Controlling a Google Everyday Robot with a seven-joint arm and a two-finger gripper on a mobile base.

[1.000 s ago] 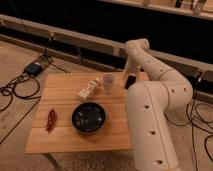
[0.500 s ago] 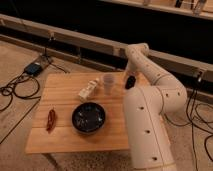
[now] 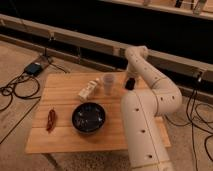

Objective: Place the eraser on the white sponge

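Observation:
My gripper (image 3: 129,84) is the pale fingers at the end of the white arm (image 3: 150,75). It hangs low over the back right part of the wooden table (image 3: 65,140), just right of the white cup (image 3: 108,83). The eraser seems to be the dark object on the table at the gripper. The white sponge does not show; the arm covers the table's right side.
A cream carton-like box (image 3: 87,90) lies left of the cup. A large dark round bowl (image 3: 88,118) sits in the table's middle. A red item (image 3: 51,120) lies near the left edge. Cables and a box (image 3: 35,68) are on the floor at left.
The gripper has come down almost straight, from above the cup's right side to close over the table. The objects on the table have not moved.

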